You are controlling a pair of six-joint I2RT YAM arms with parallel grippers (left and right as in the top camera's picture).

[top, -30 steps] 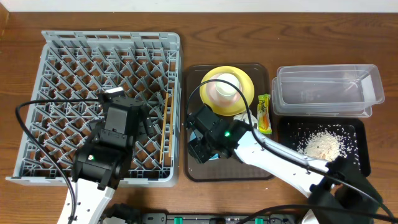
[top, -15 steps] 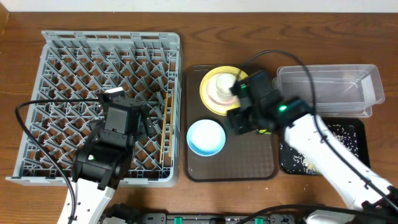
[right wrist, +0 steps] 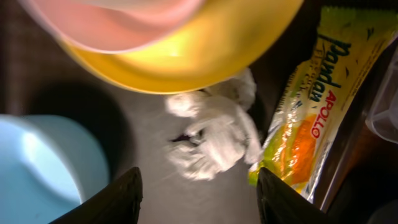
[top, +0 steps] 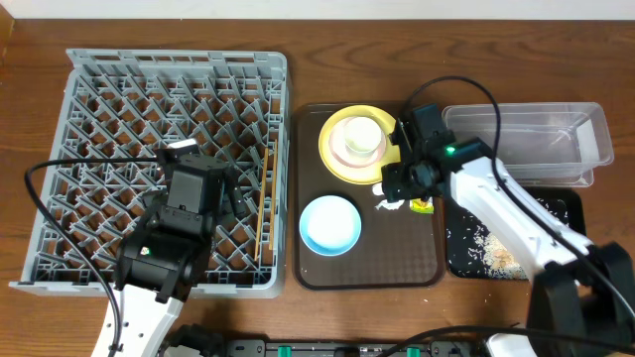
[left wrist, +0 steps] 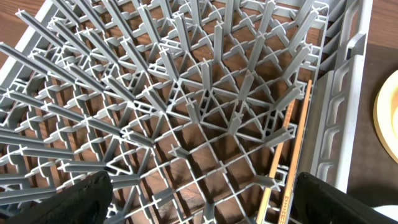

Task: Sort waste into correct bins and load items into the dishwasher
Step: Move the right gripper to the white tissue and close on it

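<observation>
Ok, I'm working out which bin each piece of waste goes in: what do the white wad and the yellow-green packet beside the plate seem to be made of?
The crumpled tissue looks like soft, matte paper: limp wrinkled folds, no shine. The snack wrapper looks like glossy printed plastic film: bright highlights and a flat sealed edge; whether it is foil-lined cannot be told.

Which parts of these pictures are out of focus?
Right wrist view: the yellow plate and cup are blurred, the tissue is soft, the wrapper print is readable. Left wrist view: the rack is sharp, the fingers are dark blurs. Overhead view: sharp, evenly lit.
</observation>
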